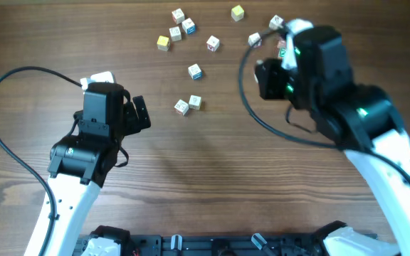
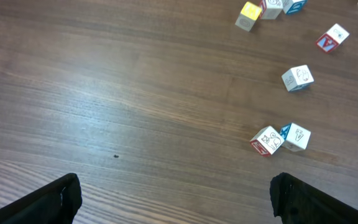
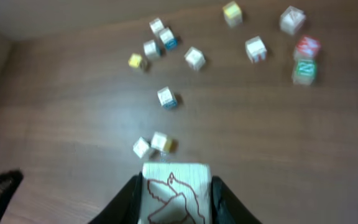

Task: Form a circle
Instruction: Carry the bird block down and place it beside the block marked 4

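No circle shows; small wooden alphabet cubes lie scattered over the far half of the table. My right gripper [image 3: 176,200] is shut on a white-faced cube [image 3: 176,190] with a red-brown bird drawn on it, held above the wood. In the overhead view the right gripper [image 1: 263,73] hangs at the right of the scatter. A pair of touching cubes [image 1: 188,105] lies mid-table, with a single blue-edged cube [image 1: 195,71] just beyond. My left gripper [image 2: 176,202] is open over bare wood, well left of that pair [image 2: 280,138].
A cluster of cubes [image 1: 176,28] including a yellow one [image 1: 163,43] lies at the far centre. Another yellow cube [image 1: 238,12] and a red-and-white one [image 1: 255,40] sit further right. A red cube [image 3: 307,46] and a green one [image 3: 304,70] lie at the far right.
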### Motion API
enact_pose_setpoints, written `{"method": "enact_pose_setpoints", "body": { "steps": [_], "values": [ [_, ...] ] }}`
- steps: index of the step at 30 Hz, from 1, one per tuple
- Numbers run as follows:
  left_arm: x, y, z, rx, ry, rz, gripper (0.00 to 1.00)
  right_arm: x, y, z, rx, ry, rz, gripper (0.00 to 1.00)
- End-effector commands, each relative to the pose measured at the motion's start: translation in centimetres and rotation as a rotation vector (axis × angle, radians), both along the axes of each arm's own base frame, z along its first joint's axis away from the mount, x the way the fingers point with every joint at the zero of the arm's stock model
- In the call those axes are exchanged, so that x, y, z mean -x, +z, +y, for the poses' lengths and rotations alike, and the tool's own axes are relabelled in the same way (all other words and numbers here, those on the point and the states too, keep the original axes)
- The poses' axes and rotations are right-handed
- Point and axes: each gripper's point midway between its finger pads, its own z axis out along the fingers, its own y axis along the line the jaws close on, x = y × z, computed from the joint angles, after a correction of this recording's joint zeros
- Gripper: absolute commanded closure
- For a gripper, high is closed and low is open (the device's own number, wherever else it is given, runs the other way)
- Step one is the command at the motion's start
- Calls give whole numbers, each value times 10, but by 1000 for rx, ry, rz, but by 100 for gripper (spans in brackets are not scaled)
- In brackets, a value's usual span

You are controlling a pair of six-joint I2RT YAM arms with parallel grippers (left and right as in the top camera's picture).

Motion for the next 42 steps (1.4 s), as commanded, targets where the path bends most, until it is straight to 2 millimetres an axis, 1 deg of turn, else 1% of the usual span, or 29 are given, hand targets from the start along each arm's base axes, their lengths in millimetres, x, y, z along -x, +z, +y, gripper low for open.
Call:
{"method": "enact_pose_setpoints", "body": {
  "steps": [1,2,3,5,6,8,10,13,14,17,18,20,22,24,26,27,32,33,37,41,42],
  "values": [
    [-1,0,3,1,20,-2,0,10,-35,-3,-26,-104,141,88],
    [-1,0,3,1,20,-2,0,12,-45,-2,-24,-111,165,88],
    [-1,0,3,1,20,-2,0,13,-63,1,-23,-122,200,88],
    [-1,0,3,1,20,-2,0,11,-87,9,-25,-121,234,88],
    [-1,0,3,1,20,-2,0,9,-110,20,-24,-107,252,88],
    [-1,0,3,1,20,-2,0,8,-150,43,-34,-51,268,88],
    [-1,0,3,1,20,-2,0,9,-181,60,-38,-10,278,88],
    [-1,0,3,1,20,-2,0,7,-224,79,-27,31,282,88],
    [-1,0,3,1,20,-2,0,4,-236,86,-20,49,275,88],
    [-1,0,3,1,20,-2,0,-5,-259,100,17,119,245,89],
    [-1,0,3,1,20,-2,0,-7,-270,104,33,144,238,89],
    [-1,0,3,1,20,-2,0,-9,-289,106,56,159,247,89],
    [-1,0,3,1,20,-2,0,-9,-302,106,68,156,262,89],
    [-1,0,3,1,20,-2,0,-9,-305,106,71,157,265,89],
    [-1,0,3,1,20,-2,0,-11,-304,107,79,181,246,88],
    [-1,0,3,1,20,-2,0,-12,-303,108,81,189,237,86],
    [-1,0,3,1,20,-2,0,-16,-299,112,104,246,188,80],
    [-1,0,3,1,20,-2,0,-20,-296,114,106,264,160,77],
    [-1,0,3,1,20,-2,0,-23,-294,116,101,260,144,72],
    [-1,0,3,1,20,-2,0,-23,-293,115,102,258,142,64],
    [-1,0,3,1,20,-2,0,-24,-293,115,102,258,141,60]
  ]
}}
